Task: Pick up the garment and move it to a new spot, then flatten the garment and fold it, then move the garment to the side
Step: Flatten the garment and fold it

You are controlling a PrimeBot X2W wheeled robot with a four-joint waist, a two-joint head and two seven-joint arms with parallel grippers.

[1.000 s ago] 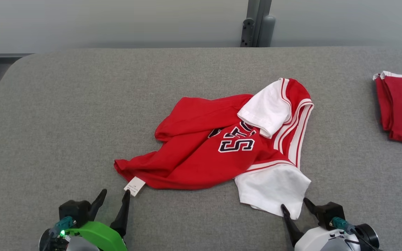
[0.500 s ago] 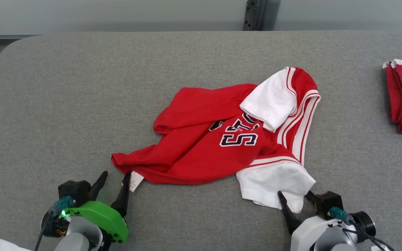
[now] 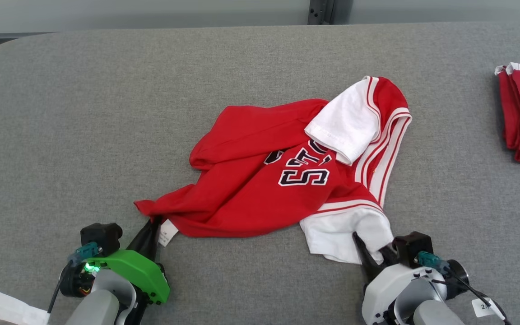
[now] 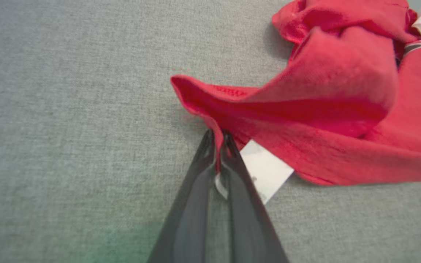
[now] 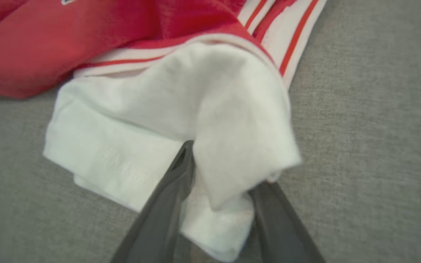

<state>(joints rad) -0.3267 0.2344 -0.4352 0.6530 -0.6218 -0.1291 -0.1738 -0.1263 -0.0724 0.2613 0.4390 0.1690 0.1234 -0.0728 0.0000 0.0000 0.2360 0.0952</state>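
With the crumpled red jersey central on the grey table, we clamp its hem corner in our left gripper while our right gripper straddles the white sleeve, grip unconfirmed, to lift it spread.

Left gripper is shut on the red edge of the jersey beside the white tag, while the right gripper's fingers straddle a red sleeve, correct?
No: the right gripper straddles a white sleeve, as the right wrist view shows. The left gripper is shut on the red edge of the jersey beside the white tag.
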